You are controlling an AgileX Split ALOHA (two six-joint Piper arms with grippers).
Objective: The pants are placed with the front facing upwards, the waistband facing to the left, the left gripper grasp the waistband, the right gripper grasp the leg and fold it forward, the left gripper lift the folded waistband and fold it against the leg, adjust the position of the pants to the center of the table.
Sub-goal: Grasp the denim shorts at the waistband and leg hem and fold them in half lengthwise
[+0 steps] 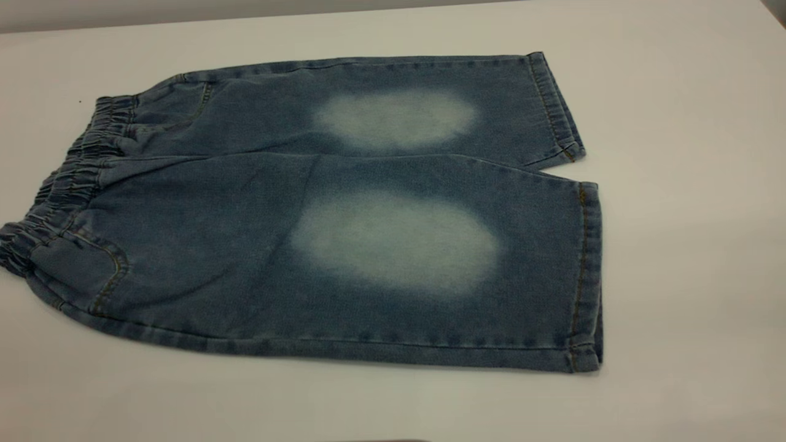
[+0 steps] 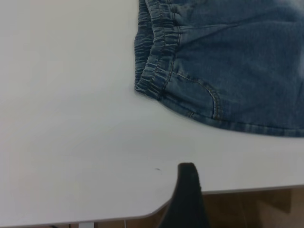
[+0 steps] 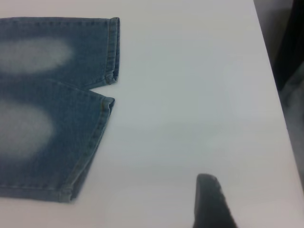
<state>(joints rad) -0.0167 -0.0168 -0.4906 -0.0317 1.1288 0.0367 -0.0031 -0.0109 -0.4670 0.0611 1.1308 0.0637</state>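
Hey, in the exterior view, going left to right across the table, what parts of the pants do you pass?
Bare table → waistband → patch pocket → pale faded ovals → stitched leg hems → bare table again. All belong to the pants, lying flat and unfolded.

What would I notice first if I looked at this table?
The blue denim pants, spread flat over most of the white table, with a pale oval on each leg. The ruched waistband is at the left. A black tip of the left gripper shows off the waistband corner, and the right gripper off the leg hems.
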